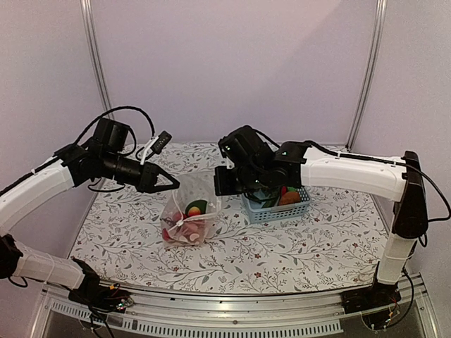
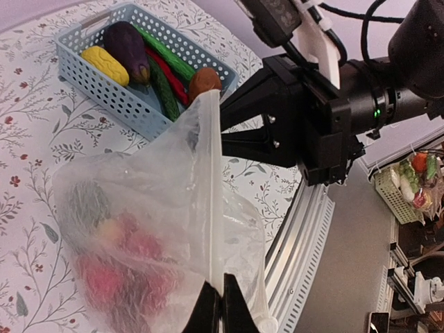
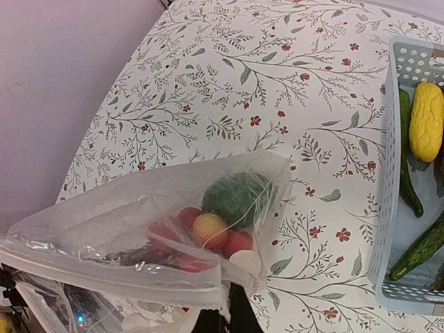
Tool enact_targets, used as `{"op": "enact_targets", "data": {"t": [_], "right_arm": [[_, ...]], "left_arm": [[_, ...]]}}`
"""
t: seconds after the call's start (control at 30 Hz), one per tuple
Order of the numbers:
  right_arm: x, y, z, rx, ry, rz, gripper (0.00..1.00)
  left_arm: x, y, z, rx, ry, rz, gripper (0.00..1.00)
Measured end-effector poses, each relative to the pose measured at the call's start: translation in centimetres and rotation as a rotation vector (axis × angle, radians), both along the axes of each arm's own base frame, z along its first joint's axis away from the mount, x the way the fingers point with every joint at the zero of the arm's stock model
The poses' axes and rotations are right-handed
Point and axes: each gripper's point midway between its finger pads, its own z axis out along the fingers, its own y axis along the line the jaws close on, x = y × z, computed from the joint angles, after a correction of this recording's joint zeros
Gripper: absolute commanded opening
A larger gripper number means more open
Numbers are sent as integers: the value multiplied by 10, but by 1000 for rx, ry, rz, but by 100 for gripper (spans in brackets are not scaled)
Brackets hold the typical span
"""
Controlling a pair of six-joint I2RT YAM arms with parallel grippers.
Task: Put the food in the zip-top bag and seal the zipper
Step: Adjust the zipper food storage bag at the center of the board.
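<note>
The zip-top bag [image 1: 189,211] hangs over the table's middle, stretched between both grippers by its top edge. Inside lie red round pieces, a yellow piece and a green one [image 3: 232,198]. My left gripper [image 2: 220,309] is shut on one end of the zipper [image 2: 214,208]. My right gripper [image 3: 232,316] is shut on the other end, where the mouth edge [image 3: 125,281] looks partly parted. More food stays in the basket: eggplant [image 2: 128,45], yellow piece [image 2: 105,64], cucumbers [image 2: 166,90], chili [image 2: 170,73], potato [image 2: 205,80].
The light-blue slotted basket [image 1: 278,213] stands right of the bag, under the right arm's wrist. The flowered tablecloth [image 1: 317,239] ends at a metal rail [image 1: 232,320] at the near edge. Two upright frame posts [image 1: 95,63] stand at the back corners.
</note>
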Motion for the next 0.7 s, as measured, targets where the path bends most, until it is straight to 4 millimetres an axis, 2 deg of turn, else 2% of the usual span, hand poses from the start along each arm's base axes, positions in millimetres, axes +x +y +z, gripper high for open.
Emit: {"op": "enact_targets", "data": {"t": [0.13,0.27,0.47,0.57,0.7], "right_arm": [[4,0,-5,-12,0,-2,13],[4,0,-4,-15,-4,7,34],[2,0,-1,-15,-11,26,51],[-2,-4,12,2,-22,35,60],[-11,-22,46,43,-66,41,64]], "left_arm": [[2,1,-6,7,0,11,0],[8,3,-10,19,-3,47,0],[14,6,-14,26,-6,93,0],[17,10,-14,33,-12,119,0],[22,16,-15,41,-14,154,0]]}}
